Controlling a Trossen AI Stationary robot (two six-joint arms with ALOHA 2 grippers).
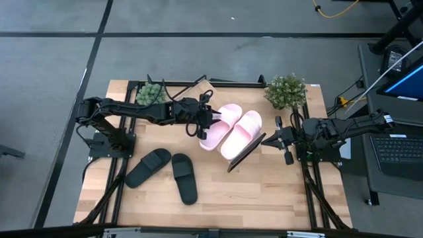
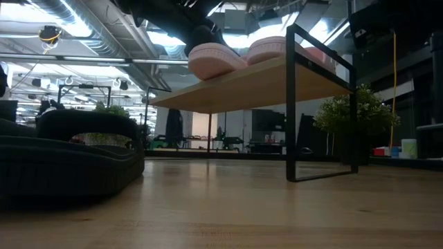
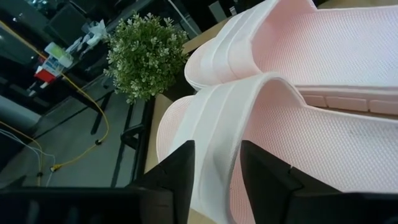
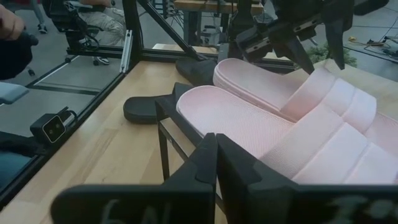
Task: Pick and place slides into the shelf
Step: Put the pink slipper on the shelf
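Two pale pink slides (image 1: 231, 129) lie side by side, soles down, on the shelf (image 2: 249, 84), which stands on its black frame legs (image 2: 288, 104). My left gripper (image 1: 205, 123) reaches in from the table's left and is part open about the strap of the left pink slide (image 3: 298, 143). My right gripper (image 1: 266, 139) is shut, its tips at the shelf's right end (image 4: 165, 121). Two black slides (image 1: 149, 167) (image 1: 186, 178) lie soles down on the table near the left front. My left gripper has its parted fingers about the strap (image 3: 217, 134) of the left pink slide near where the strap meets the sole's edge, one finger (image 3: 264, 171) on the strap's open side and one outside. The fingers slant down from the table's left. The slide's sole lies on the shelf board. My right gripper has its shut fingers (image 4: 214, 165) at the shelf's right end, coming level from the table's right. The fingers themselves hide the meeting place, so I cannot tell whether they touch the board or the frame.
Two small potted plants (image 1: 151, 93) (image 1: 285, 90) stand at the table's far edge, left and right of the shelf. A black frame runs round the table (image 1: 264, 205). Bare wood lies in front of the shelf and toward the near right corner.
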